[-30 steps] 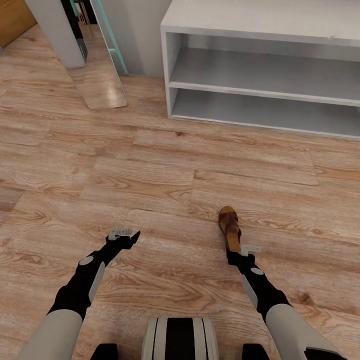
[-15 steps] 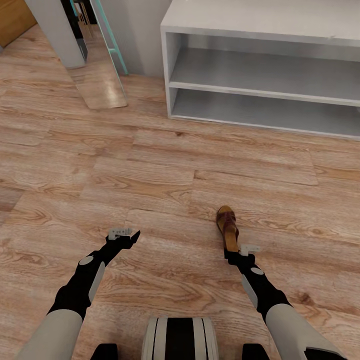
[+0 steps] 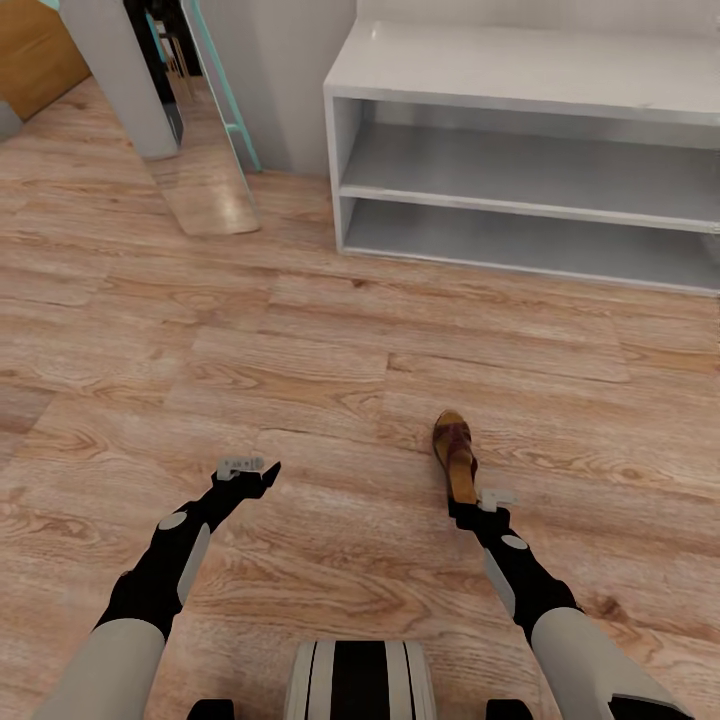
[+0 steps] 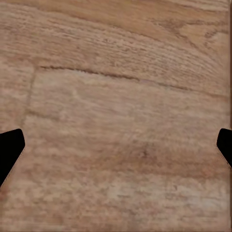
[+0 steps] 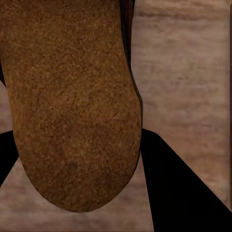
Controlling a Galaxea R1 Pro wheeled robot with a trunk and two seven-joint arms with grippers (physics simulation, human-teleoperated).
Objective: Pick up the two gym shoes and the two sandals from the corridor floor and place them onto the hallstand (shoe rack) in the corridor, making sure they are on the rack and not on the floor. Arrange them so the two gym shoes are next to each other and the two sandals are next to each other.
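Since a second ago the whole head picture has slid downward, so that is my camera tilting up (not the things moving); more of the hallstand's (image 3: 520,80) top now shows. The sandal (image 3: 455,455) sits in the same place against the right gripper (image 3: 470,505) as it did a second back, its toe pointing to about twelve o'clock. So I judge the carry is under way, with the rack ahead at roughly one o'clock and well apart from me.

My right gripper holds the sandal by its heel: in the right wrist view the tan footbed (image 5: 72,106) lies between the two dark fingers (image 5: 179,188), jaws closed in on it. The left gripper (image 3: 250,468) hangs out at ten o'clock over the corridor floor (image 3: 300,340), jaws spread wide with nothing between them.

Both shelf tiers look bare. At eleven o'clock stand a grey pillar (image 3: 125,70) and a teal-framed mirror (image 3: 215,110), well off my line. Bare planks lie between me and the rack.
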